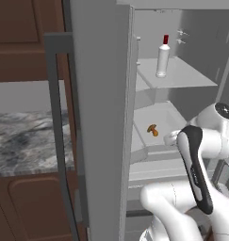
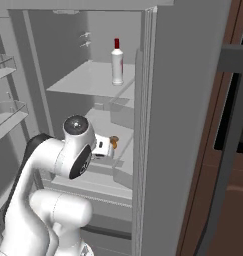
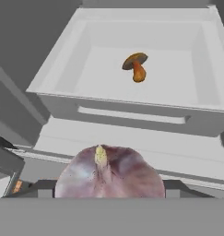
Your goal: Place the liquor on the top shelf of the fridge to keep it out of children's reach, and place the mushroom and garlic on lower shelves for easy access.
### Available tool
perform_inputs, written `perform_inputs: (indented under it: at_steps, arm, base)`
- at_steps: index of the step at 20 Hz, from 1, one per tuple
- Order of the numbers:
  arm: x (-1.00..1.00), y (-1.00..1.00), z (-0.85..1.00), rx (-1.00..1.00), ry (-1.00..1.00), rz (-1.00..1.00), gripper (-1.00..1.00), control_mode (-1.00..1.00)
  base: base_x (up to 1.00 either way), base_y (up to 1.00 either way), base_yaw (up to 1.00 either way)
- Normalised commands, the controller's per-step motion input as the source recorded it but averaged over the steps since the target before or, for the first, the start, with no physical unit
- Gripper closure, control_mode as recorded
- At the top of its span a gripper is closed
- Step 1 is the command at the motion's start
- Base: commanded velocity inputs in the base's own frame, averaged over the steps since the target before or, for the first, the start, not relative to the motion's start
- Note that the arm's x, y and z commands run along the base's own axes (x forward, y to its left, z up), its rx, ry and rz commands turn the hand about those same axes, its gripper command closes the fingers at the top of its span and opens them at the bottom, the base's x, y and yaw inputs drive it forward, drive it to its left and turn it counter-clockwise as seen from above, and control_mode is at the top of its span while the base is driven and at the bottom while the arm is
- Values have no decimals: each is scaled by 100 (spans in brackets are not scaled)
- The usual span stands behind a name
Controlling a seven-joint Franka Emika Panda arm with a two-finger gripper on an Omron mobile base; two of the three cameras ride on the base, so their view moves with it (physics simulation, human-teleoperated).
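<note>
The fridge (image 1: 104, 117) stands open. The liquor (image 1: 162, 57) (image 2: 117, 62), a white bottle with a red cap, is upright on the top shelf (image 1: 189, 75) (image 2: 85, 80). The orange-brown mushroom (image 3: 136, 65) (image 1: 153, 130) (image 2: 113, 142) lies on its side in the shallow tray (image 3: 132, 107) one level down. In the hand view my gripper (image 3: 109, 185) is shut on the garlic (image 3: 109, 171), a pinkish-white bulb with its tip up. It is held just in front of and below the tray's front wall. The hand shows in both base views.
The open fridge door (image 2: 178, 125) rises close on the arm's side, with its bar handle (image 1: 57, 141). Door bins (image 2: 4, 65) line the other side. A flat ledge (image 3: 132, 143) runs under the tray. A marble counter (image 1: 26, 141) and brown cabinets (image 1: 21, 37) flank the fridge.
</note>
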Motion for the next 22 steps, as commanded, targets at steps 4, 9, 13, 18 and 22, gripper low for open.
perform_inputs:
  at_steps: [4, 9, 13, 18, 22]
  arm:
    - [62, -25, -16, 0, 1, 0, 100, -100]
    - [70, -13, -20, 0, 0, 0, 100, -100]
    - [73, -8, -23, 0, 0, 0, 100, -100]
    - [80, -13, -28, 1, 0, 0, 100, -100]
    - [86, -28, -34, 3, 1, 0, 100, -100]
  base:
    - [0, 0, 0]
    - [0, 0, 0]
    - [0, 0, 0]
    - [0, 0, 0]
    - [0, 0, 0]
